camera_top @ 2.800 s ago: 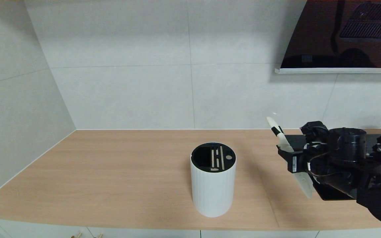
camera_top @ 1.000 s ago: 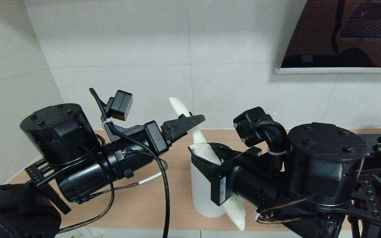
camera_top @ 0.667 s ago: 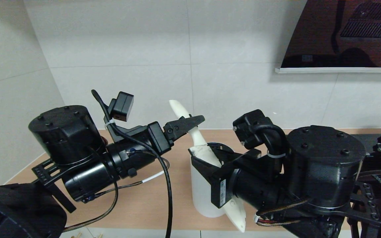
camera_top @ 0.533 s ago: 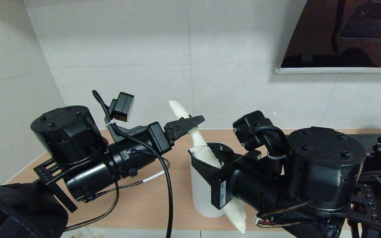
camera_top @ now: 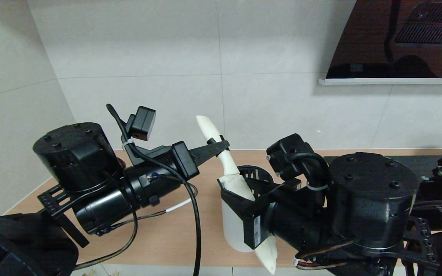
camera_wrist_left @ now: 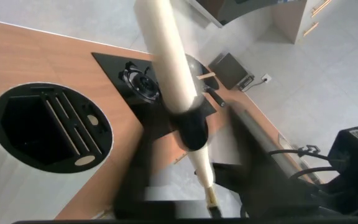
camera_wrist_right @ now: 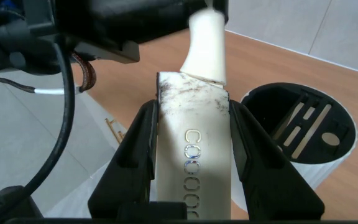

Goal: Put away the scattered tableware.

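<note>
L gripper (camera_top: 216, 147) has just closed on knife (camera_top: 210, 129) handle; R gripper (camera_top: 240, 188) still clamps blade (mid-air handover), knife tilted, up beside holder (camera_top: 230, 229). Prob next: R releases, L slots it.

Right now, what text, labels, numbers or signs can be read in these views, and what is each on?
No text reads clearly.
On the knife blade, held in the right claw: a row of embossed ring-like marks, not readable as a word.
On the barcode sticker, on the right arm behind the claw: print too small to read.
</note>
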